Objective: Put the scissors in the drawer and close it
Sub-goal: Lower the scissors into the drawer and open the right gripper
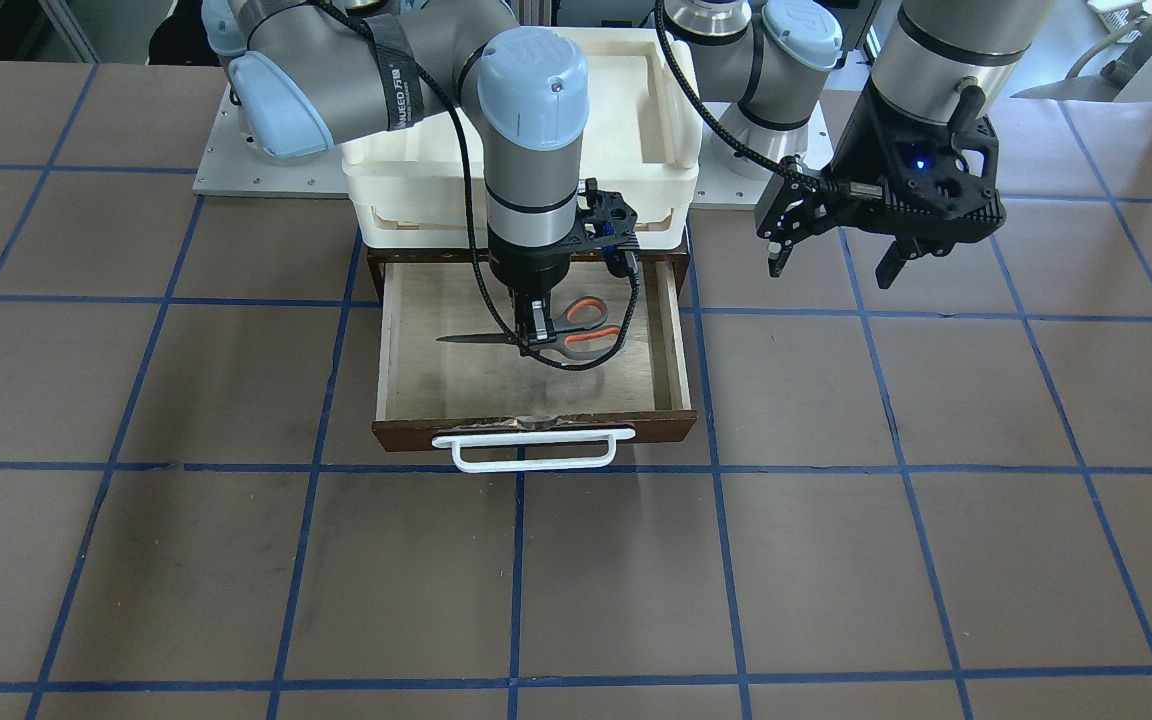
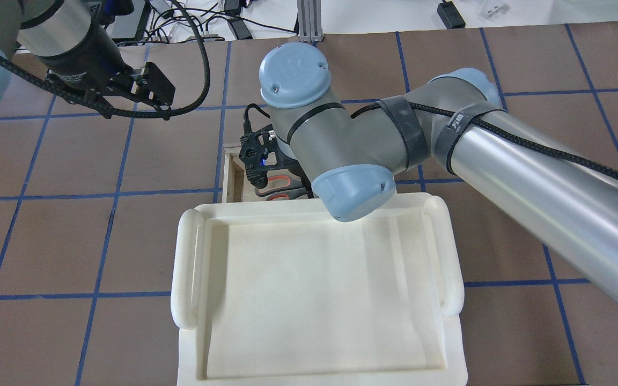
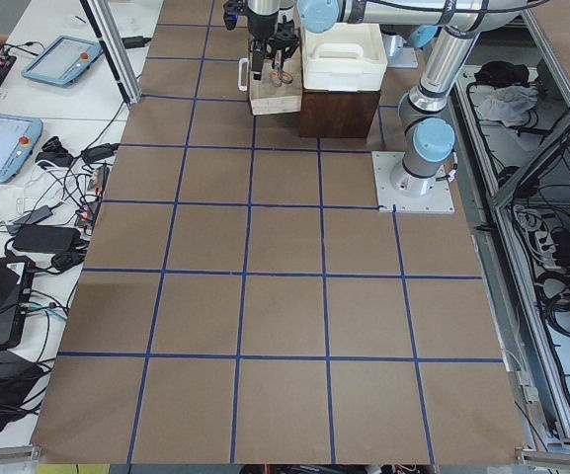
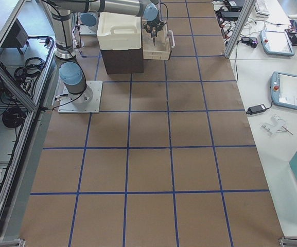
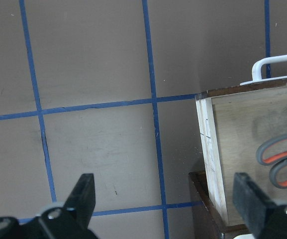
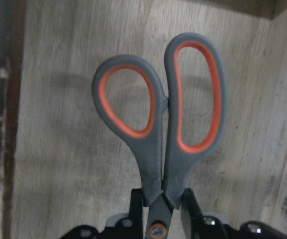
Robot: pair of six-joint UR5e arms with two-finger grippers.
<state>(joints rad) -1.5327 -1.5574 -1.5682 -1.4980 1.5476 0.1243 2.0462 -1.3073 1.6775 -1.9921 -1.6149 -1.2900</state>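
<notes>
Right tool (image 6: 162, 209) pinching scissors (image 6: 153, 159) near pivot, blades (image 1: 471, 339) visible from front and right, left tool (image 5: 163, 178) wide, empty.

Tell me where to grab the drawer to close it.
Take the white bar handle at its middle, from above. It stands off the dark front of the open drawer, leaving a gap for a finger. The open left gripper is free.
</notes>
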